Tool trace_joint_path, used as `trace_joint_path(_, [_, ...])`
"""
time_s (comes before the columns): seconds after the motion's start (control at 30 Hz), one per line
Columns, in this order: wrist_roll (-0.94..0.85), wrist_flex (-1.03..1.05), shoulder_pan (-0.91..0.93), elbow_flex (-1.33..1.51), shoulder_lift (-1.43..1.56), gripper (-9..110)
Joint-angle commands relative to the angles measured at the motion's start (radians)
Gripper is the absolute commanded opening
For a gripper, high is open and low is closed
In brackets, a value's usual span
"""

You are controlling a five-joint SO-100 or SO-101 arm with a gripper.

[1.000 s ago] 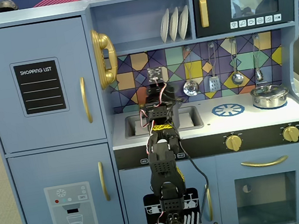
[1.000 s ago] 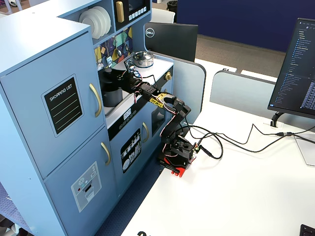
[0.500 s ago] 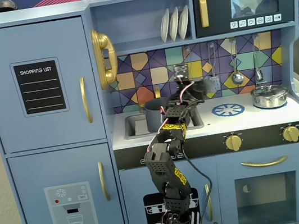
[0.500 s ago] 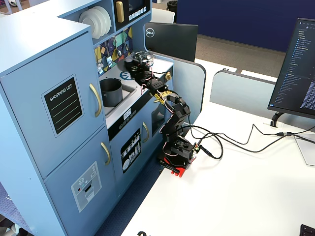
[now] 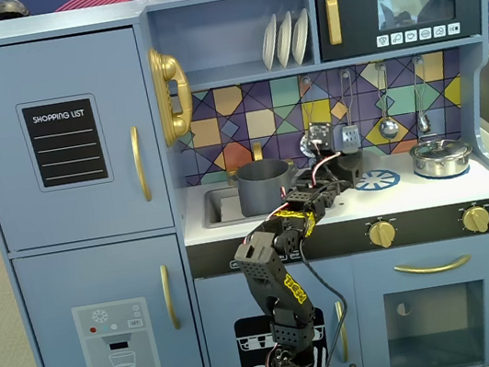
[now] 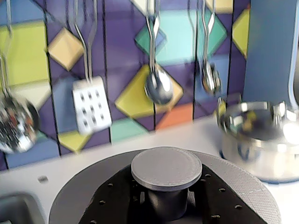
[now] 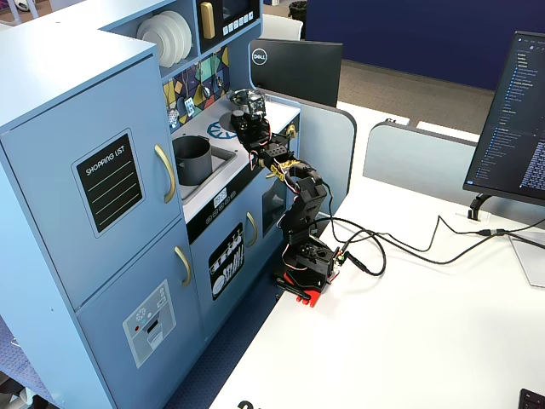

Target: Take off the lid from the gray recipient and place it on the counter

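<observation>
My pincer (image 6: 164, 198) clenched on lid (image 6: 166, 169) knob, above worktop (image 5: 413, 191); gray pot (image 5: 265, 186) open in sink; steel pot (image 6: 259, 135) right.

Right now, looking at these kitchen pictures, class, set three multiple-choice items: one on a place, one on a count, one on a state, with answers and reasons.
1. Where does the gray pot stand?
A. in the sink cutout
B. on the burner ring
C. on the plate shelf

2. How many white plates stand on the shelf in the front fixed view?
A. one
B. three
C. five

3. What is the state of the gray lid?
A. closing the gray pot
B. held by its knob in the jaws
C. lying flat in the sink

Answers:
1. A, since the pot sits in the sink recess in both fixed views.
2. B, since three plates stand side by side beside the microwave.
3. B, since the wrist view shows the jaws closed around the knob, and the pot is open on top.
</observation>
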Motion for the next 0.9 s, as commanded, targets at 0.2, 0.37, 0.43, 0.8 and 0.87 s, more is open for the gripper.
trace_joint_path(0.2, [0.006, -0.112, 0.018, 0.028, -0.074, 0])
trace_joint_path(0.37, [-0.003, -0.166, 0.023, 0.041, -0.129, 0])
trace_joint_path(0.43, [0.0, -0.167, 0.026, 0.041, -0.141, 0])
trace_joint_path(0.8, [-0.028, -0.193, 0.026, 0.11, -0.156, 0])
trace_joint_path(0.87, [-0.066, -0.192, 0.032, 0.123, -0.152, 4])
